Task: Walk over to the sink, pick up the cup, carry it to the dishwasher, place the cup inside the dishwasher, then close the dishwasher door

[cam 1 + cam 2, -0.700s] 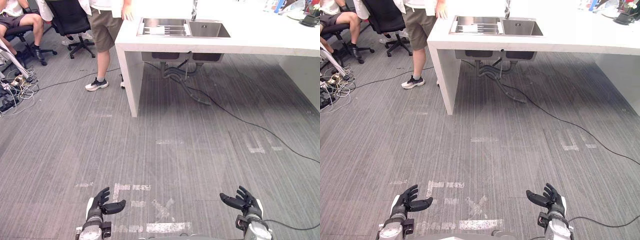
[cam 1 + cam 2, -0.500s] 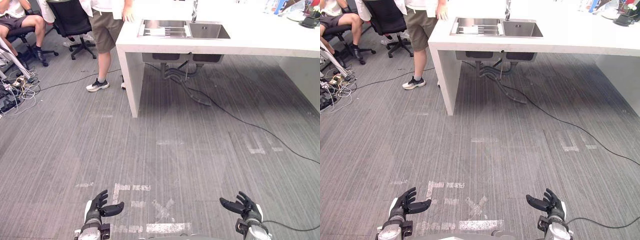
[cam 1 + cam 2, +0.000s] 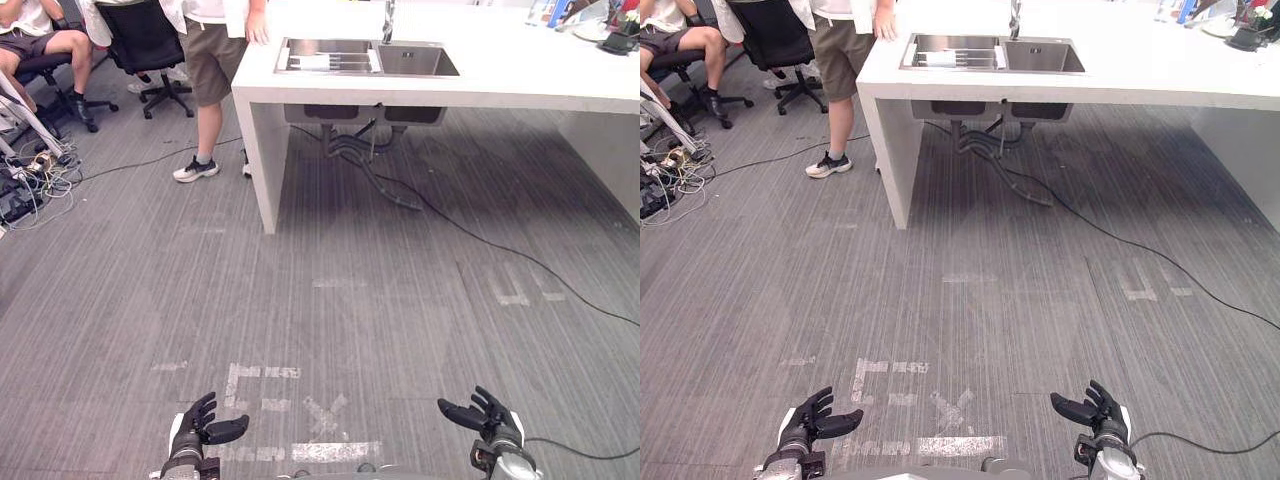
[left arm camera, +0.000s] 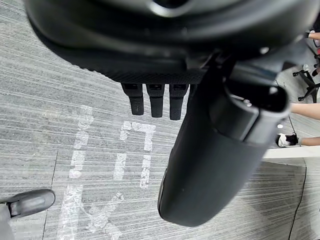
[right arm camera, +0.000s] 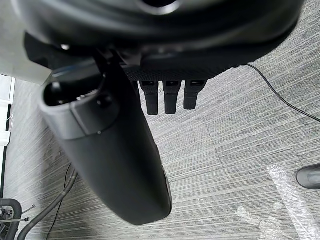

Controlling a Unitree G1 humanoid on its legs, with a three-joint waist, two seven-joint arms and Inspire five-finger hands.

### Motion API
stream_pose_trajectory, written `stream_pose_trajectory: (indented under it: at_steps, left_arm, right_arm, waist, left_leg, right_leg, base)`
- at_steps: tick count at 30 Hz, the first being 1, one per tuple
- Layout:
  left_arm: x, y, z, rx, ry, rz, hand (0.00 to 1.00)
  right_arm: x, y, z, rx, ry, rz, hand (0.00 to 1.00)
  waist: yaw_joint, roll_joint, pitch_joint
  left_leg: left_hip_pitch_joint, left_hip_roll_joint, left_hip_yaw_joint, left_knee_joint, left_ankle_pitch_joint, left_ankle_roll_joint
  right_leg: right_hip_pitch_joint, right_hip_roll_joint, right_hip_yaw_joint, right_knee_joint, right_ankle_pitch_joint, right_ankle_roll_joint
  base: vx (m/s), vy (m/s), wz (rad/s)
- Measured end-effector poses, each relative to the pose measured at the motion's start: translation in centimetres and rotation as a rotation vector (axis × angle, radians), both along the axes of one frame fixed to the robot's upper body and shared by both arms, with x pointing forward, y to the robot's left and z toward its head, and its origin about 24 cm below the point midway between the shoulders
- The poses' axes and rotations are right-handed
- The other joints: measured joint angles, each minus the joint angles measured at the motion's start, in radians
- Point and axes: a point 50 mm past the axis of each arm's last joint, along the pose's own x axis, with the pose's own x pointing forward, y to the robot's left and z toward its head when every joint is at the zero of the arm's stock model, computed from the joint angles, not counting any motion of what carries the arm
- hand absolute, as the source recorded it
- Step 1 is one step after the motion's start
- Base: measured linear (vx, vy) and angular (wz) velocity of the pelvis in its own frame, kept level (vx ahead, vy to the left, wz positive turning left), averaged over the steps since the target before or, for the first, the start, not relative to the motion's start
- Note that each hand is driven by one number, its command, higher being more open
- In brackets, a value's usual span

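Pale thing lying in the left basin is prob. the cup (image 3: 316, 62), too small to be sure. Steel sink (image 3: 418, 62) is set in the white counter (image 3: 520, 88), well ahead across grey floor.

Step in hand: the walk over. To do it well, head straight in w/ the sink centred and mind the black cable (image 3: 480, 237) on the floor to the right. Keep clear of the person (image 3: 212, 70) at the counter's left end & stop close enough to reach in.

Left hand (image 3: 192, 432) & right hand (image 3: 492, 420) are low in front, fingers loosely spread, holding nothing.

Vs 0.7 s ago: both hands sit lower in view; sink & counter barely shifted.
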Motion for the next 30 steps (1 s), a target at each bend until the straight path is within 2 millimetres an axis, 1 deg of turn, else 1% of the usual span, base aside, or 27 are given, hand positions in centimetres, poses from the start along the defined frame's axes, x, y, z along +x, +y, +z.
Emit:
stream_pose_trajectory:
  at_steps: [2,4,6,7,8,9,10,11,12,13,14,15,16,17,18,19,20,21,22,23,24,25,26,27,28,29,30]
  left_arm:
    - [0.2,-0.1,0.2,0.0,-0.013,-0.002,0.9]
    - [0.6,-0.1,0.4,0.002,-0.031,-0.005,0.9]
    - [0.8,-0.2,0.5,-0.007,-0.046,0.004,0.9]
    - [1.0,-0.5,0.7,-0.015,-0.063,0.007,0.9]
    - [1.3,-0.8,0.8,-0.021,-0.073,-0.001,0.9]
    - [1.3,-1.0,0.8,-0.026,-0.075,-0.005,0.9]
    - [1.5,-1.4,0.9,-0.035,-0.084,-0.013,0.9]
    - [1.7,-1.4,1.0,-0.032,-0.093,-0.024,0.9]
    - [2.1,-1.4,1.3,-0.029,-0.107,-0.036,0.9]
    - [2.2,-1.4,1.3,-0.024,-0.108,-0.032,0.9]
    - [2.2,-1.3,1.3,-0.021,-0.11,-0.03,0.9]
    - [3.0,-1.4,1.5,-0.019,-0.126,-0.033,0.9]
    - [3.6,-1.5,1.7,-0.02,-0.139,-0.035,0.9]
    - [4.7,-1.7,2.1,-0.026,-0.166,-0.041,0.9]
    - [5.5,-1.6,2.5,-0.025,-0.19,-0.041,0.9]
    - [5.7,-1.4,2.6,-0.022,-0.195,-0.041,0.9]
    - [5.7,-1.1,2.6,-0.013,-0.194,-0.043,0.9]
    - [5.3,-0.7,2.5,-0.002,-0.179,-0.041,0.9]
    - [5.4,-1.1,2.3,-0.014,-0.172,-0.038,0.9]
    - [5.4,-1.5,2.1,-0.013,-0.164,-0.049,0.9]
    - [5.7,-1.9,2.2,-0.017,-0.172,-0.064,0.9]
    - [5.7,-2.0,2.2,-0.022,-0.173,-0.064,0.9]
    - [5.6,-2.3,2.0,-0.032,-0.171,-0.059,0.9]
    - [5.7,-2.8,2.0,-0.049,-0.178,-0.052,0.9]
    - [5.9,-3.0,2.2,-0.058,-0.192,-0.048,0.9]
    - [6.6,-3.4,3.0,-0.073,-0.246,-0.042,0.9]
    - [7.3,-3.6,3.8,-0.083,-0.293,-0.037,0.9]
  right_arm:
    - [0.3,0.0,0.1,-0.001,-0.008,0.001,0.9]
    - [1.2,0.1,0.4,-0.003,-0.03,0.007,0.9]
    - [1.8,0.1,0.7,-0.007,-0.049,0.011,0.9]
    - [2.0,-0.1,0.9,-0.014,-0.058,0.012,0.9]
    - [2.0,-0.3,1.0,-0.024,-0.057,0.012,0.9]
    - [2.0,-0.5,1.0,-0.031,-0.055,0.012,0.9]
    - [2.0,-0.9,1.2,-0.044,-0.054,0.014,0.9]
    - [2.0,-1.0,1.2,-0.048,-0.054,0.012,0.9]
    - [1.7,-1.0,1.1,-0.048,-0.044,0.01,0.9]
    - [1.5,-1.0,1.1,-0.046,-0.036,0.008,0.9]
    - [1.6,-1.0,1.1,-0.047,-0.036,0.009,0.9]
    - [2.0,-1.3,1.3,-0.057,-0.043,0.019,0.9]
    - [2.2,-1.5,1.5,-0.065,-0.046,0.027,0.9]
    - [2.7,-2.0,1.9,-0.085,-0.052,0.044,0.9]
    - [2.9,-2.3,2.2,-0.099,-0.057,0.056,0.9]
    - [3.0,-2.4,2.4,-0.106,-0.061,0.061,0.9]
    - [2.9,-2.6,2.5,-0.117,-0.061,0.063,0.9]
    - [2.2,-2.8,2.4,-0.122,-0.046,0.061,0.9]
    - [2.1,-3.3,2.5,-0.134,-0.036,0.059,0.9]
    - [2.5,-3.3,2.6,-0.136,-0.042,0.06,0.9]
    - [2.8,-3.0,2.6,-0.129,-0.049,0.069,0.9]
    - [3.0,-2.8,2.6,-0.124,-0.051,0.075,0.9]
    - [3.3,-2.4,2.5,-0.119,-0.053,0.089,0.9]
    - [3.6,-2.1,2.5,-0.117,-0.064,0.104,0.9]
    - [3.9,-2.0,2.6,-0.116,-0.075,0.104,0.9]
    - [4.4,-1.8,2.9,-0.119,-0.1,0.104,0.9]
    - [4.6,-1.8,3.0,-0.123,-0.112,0.104,0.9]
  waist:
    - [0.0,0.0,0.007]
    - [0.0,0.001,0.022]
    - [0.001,0.004,0.025]
    - [0.001,0.005,0.026]
    - [0.001,0.003,0.03]
    - [0.0,0.001,0.033]
    - [-0.002,0.006,0.044]
    - [-0.004,0.011,0.051]
    - [-0.01,0.005,0.069]
    - [-0.017,0.01,0.075]
    - [-0.024,0.016,0.079]
    - [-0.04,0.019,0.097]
    - [-0.047,0.033,0.116]
    - [-0.061,0.066,0.142]
    - [-0.068,0.07,0.148]
    - [-0.069,0.065,0.148]
    - [-0.075,0.046,0.144]
    - [-0.087,0.008,0.13]
    - [-0.092,0.028,0.135]
    - [-0.096,0.05,0.129]
    - [-0.097,0.063,0.135]
    - [-0.091,0.066,0.136]
    - [-0.08,0.066,0.138]
    - [-0.072,0.059,0.144]
    - [-0.067,0.049,0.151]
    - [-0.055,0.034,0.16]
    - [-0.05,0.025,0.165]
  left_leg:
    - [-0.007,-0.002,0.006,-0.001,-0.001,-0.002]
    - [-0.013,-0.002,0.025,0.003,-0.013,-0.006]
    - [-0.025,-0.002,0.041,0.025,-0.037,-0.005]
    - [-0.039,-0.003,0.049,0.058,-0.071,0.005]
    - [-0.046,-0.008,0.058,0.091,-0.106,0.018]
    - [-0.043,-0.012,0.063,0.1,-0.122,0.024]
    - [-0.02,-0.017,0.065,0.103,-0.148,0.037]
    - [-0.003,-0.019,0.062,0.102,-0.152,0.038]
    - [0.032,-0.023,0.053,0.107,-0.163,0.048]
    - [0.056,-0.021,0.048,0.112,-0.182,0.044]
    - [0.07,-0.021,0.041,0.111,-0.191,0.043]
    - [0.095,-0.006,0.021,0.109,-0.199,0.038]
    - [0.108,0.011,0.01,0.106,-0.201,0.033]
    - [0.123,0.05,-0.012,0.105,-0.208,0.02]
    - [0.137,0.065,-0.02,0.105,-0.211,-0.017]
    - [0.153,0.066,-0.021,0.104,-0.219,-0.041]
    - [0.204,0.059,-0.022,0.1,-0.243,-0.081]
    - [0.257,0.037,-0.033,0.117,-0.271,-0.122]
    - [0.266,0.052,-0.03,0.151,-0.282,-0.14]
    - [0.209,0.101,-0.02,0.306,-0.273,-0.157]
    - [0.097,0.161,-0.005,0.581,-0.195,-0.216]
    - [0.048,0.197,-0.005,0.706,-0.178,-0.227]
    - [-0.023,0.253,0.013,0.922,-0.177,-0.228]
    - [-0.079,0.303,0.05,1.057,-0.186,-0.209]
    - [-0.108,0.32,0.077,1.094,-0.19,-0.189]
    - [-0.17,0.338,0.125,1.11,-0.203,-0.157]
    - [-0.226,0.339,0.148,1.081,-0.213,-0.139]
  right_leg:
    - [-0.008,-0.002,0.002,0.0,0.0,0.0]
    - [-0.018,-0.002,0.013,0.0,-0.001,0.0]
    - [-0.035,-0.004,0.03,0.018,-0.016,0.003]
    - [-0.063,-0.013,0.035,0.077,-0.052,0.009]
    - [-0.098,-0.03,0.035,0.172,-0.104,0.028]
    - [-0.119,-0.041,0.03,0.234,-0.128,0.042]
    - [-0.195,-0.065,0.0,0.428,-0.149,0.055]
    - [-0.232,-0.077,-0.012,0.525,-0.145,0.057]
    - [-0.294,-0.101,-0.04,0.663,-0.158,0.051]
    - [-0.33,-0.115,-0.066,0.692,-0.181,0.029]
    - [-0.358,-0.125,-0.088,0.69,-0.193,0.024]
    - [-0.403,-0.125,-0.132,0.665,-0.201,0.014]
    - [-0.42,-0.117,-0.155,0.632,-0.199,0.008]
    - [-0.462,-0.086,-0.198,0.536,-0.175,-0.003]
    - [-0.507,-0.061,-0.209,0.416,-0.099,-0.002]
    - [-0.515,-0.053,-0.206,0.345,-0.044,-0.009]
    - [-0.518,-0.047,-0.186,0.259,0.048,-0.026]
    - [-0.52,-0.083,-0.158,0.3,0.151,-0.084]
    - [-0.537,-0.078,-0.166,0.386,0.091,-0.085]
    - [-0.528,-0.067,-0.178,0.438,0.01,-0.086]
    - [-0.476,-0.042,-0.192,0.42,-0.029,-0.102]
    - [-0.443,-0.026,-0.195,0.406,-0.036,-0.115]
    - [-0.356,0.008,-0.195,0.359,-0.051,-0.137]
    - [-0.254,0.028,-0.191,0.297,-0.06,-0.15]
    - [-0.202,0.031,-0.185,0.261,-0.061,-0.152]
    - [-0.112,0.035,-0.171,0.185,-0.061,-0.151]
    - [-0.058,0.04,-0.166,0.128,-0.057,-0.145]
  base:
    - [0.05,0.034,-0.07]
    - [0.06,0.048,-0.18]
    - [0.07,0.053,-0.23]
    - [0.09,0.058,-0.19]
    - [0.1,0.058,-0.15]
    - [0.12,0.072,-0.17]
    - [0.15,0.076,-0.13]
    - [0.24,0.091,-0.01]
    - [0.38,0.071,0.1]
    - [0.33,0.056,0.13]
    - [0.4,0.034,0.22]
    - [0.27,-0.009,0.28]
    - [0.44,-0.041,0.51]
    - [0.56,-0.088,0.53]
    - [0.59,-0.098,0.5]
    - [0.7,-0.134,0.36]
    - [0.71,-0.184,0.46]
    - [0.73,-0.212,0.41]
    - [0.71,-0.248,0.35]
    - [0.68,-0.28,0.18]
    - [0.67,-0.29,0.15]
    - [0.68,-0.298,-0.03]
    - [0.78,-0.299,-0.22]
    - [0.65,-0.236,-0.22]
    - [0.7,-0.221,-0.17]
    - [0.42,-0.12,-0.09]
    - [0.52,-0.14,-0.06]
